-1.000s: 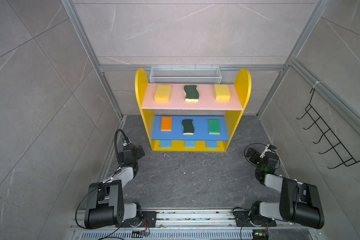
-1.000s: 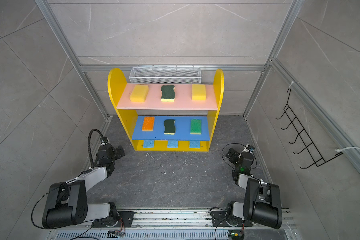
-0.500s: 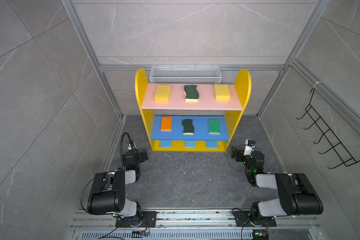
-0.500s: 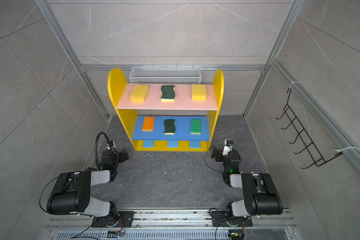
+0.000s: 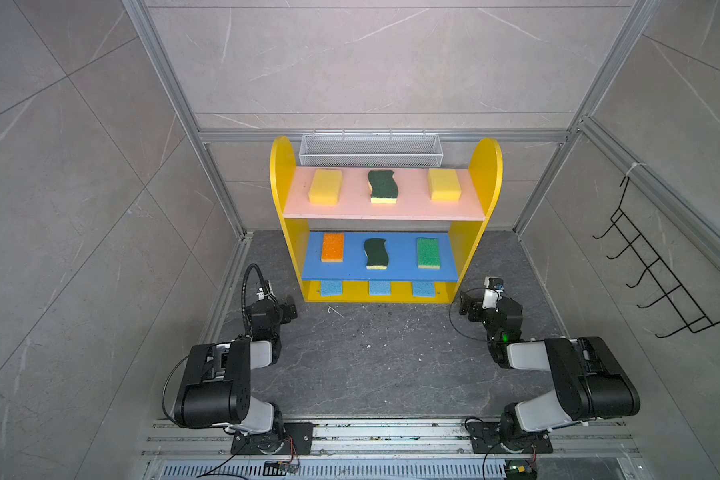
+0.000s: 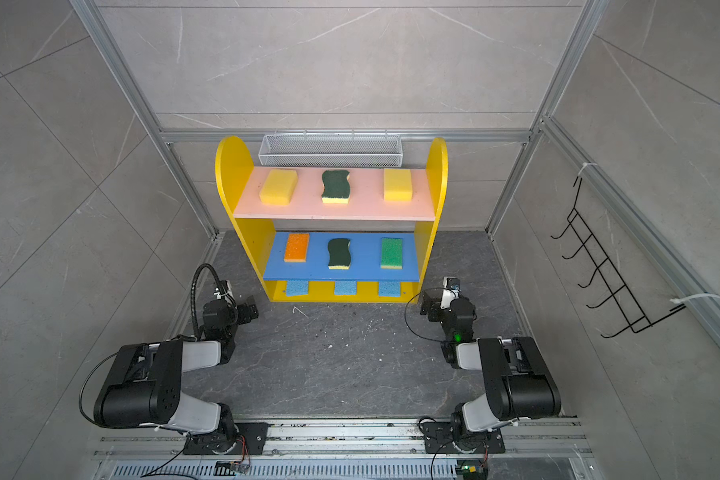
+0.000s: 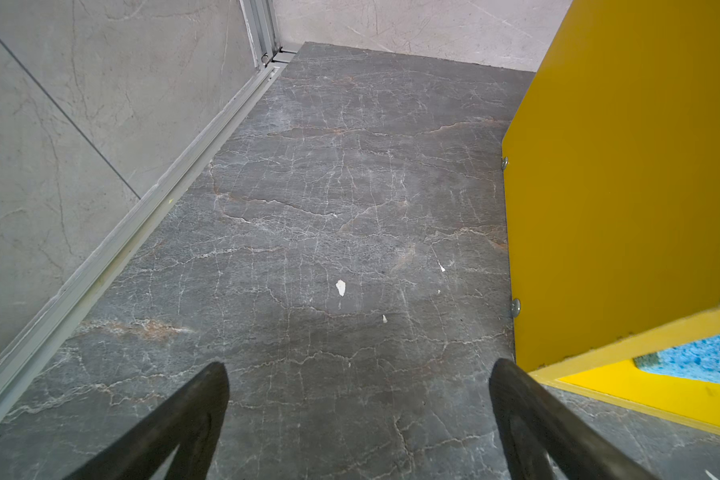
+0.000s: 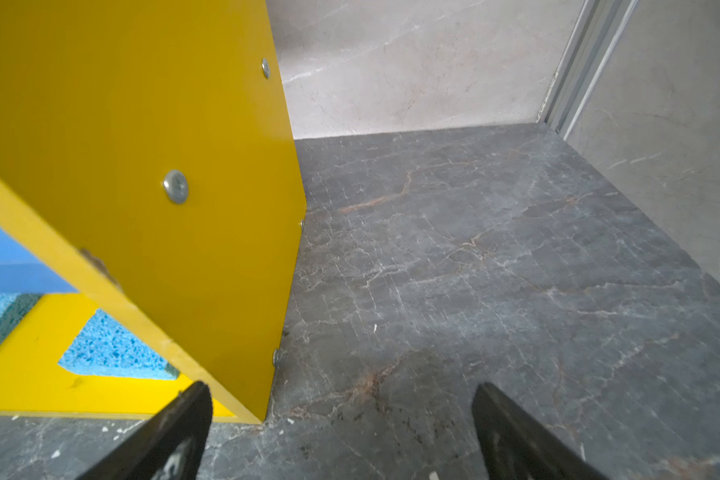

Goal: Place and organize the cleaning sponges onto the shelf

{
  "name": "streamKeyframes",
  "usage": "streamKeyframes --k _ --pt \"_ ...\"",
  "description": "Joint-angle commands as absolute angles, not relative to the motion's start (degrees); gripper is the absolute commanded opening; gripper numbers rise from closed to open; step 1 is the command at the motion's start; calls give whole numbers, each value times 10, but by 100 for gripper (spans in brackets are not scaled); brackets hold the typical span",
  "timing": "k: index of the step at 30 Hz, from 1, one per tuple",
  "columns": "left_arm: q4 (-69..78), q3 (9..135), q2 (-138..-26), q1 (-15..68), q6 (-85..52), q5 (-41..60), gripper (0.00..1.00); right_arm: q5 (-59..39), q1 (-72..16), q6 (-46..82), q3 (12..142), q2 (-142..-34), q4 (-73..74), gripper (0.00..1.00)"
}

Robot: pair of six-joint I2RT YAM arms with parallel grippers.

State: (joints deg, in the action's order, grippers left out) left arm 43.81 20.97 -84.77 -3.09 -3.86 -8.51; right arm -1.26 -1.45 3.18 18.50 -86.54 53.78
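Top views both show your job looking done: on the small yellow shelf unit (image 5: pixel 282 174), two thick yellow block sponges (image 5: pixel 326 186) flank a wavy dark-green scourer (image 5: pixel 382 185) on the pink upper board (image 5: pixel 412 208); an orange-topped sponge (image 5: pixel 332 247), a second dark-green scourer (image 5: pixel 376 252) and a bright-green-topped sponge (image 5: pixel 427 252) line the blue lower board (image 5: pixel 400 272); three thin light-blue sponges (image 5: pixel 379 287) lie underneath. Your left gripper (image 7: pixel 356 374) and right gripper (image 8: pixel 341 392) gape empty, low by the shelf's front corners, nearest the outer light-blue sponges, touching nothing.

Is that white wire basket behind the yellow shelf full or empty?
Empty: in both top views the wire basket shows only bare mesh inside.
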Motion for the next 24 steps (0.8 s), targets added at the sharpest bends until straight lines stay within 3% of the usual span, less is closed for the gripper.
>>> streamKeyframes --k 1,24 --pt "472 210 -852 -29 -24 -79 100 -4 -18 23 192 -863 524 99" --pt "471 210 -852 -29 -24 -79 100 2 -22 22 193 -864 521 99"
